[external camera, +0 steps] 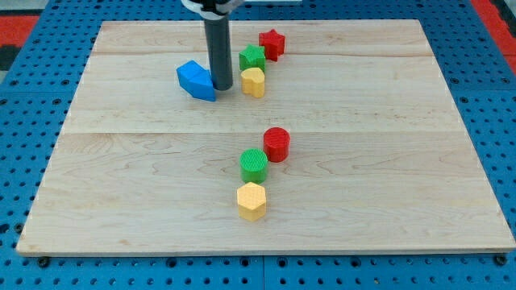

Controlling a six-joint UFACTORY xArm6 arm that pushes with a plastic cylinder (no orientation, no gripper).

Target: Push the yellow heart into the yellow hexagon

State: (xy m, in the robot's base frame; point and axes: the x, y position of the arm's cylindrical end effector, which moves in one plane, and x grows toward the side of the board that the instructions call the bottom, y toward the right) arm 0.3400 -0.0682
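My tip (223,87) betw. blue block (196,79) & yellow heart (253,81); yellow hexagon (251,200) far toward view's bottom

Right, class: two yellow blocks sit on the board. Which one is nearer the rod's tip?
The yellow heart, near the view's top, just right of my tip. The yellow hexagon lies far off toward the view's bottom, below a green block.

The board (387,161) is pale, matt wood (grain visible); the yellow hexagon (251,200) looks like ridged plastic.
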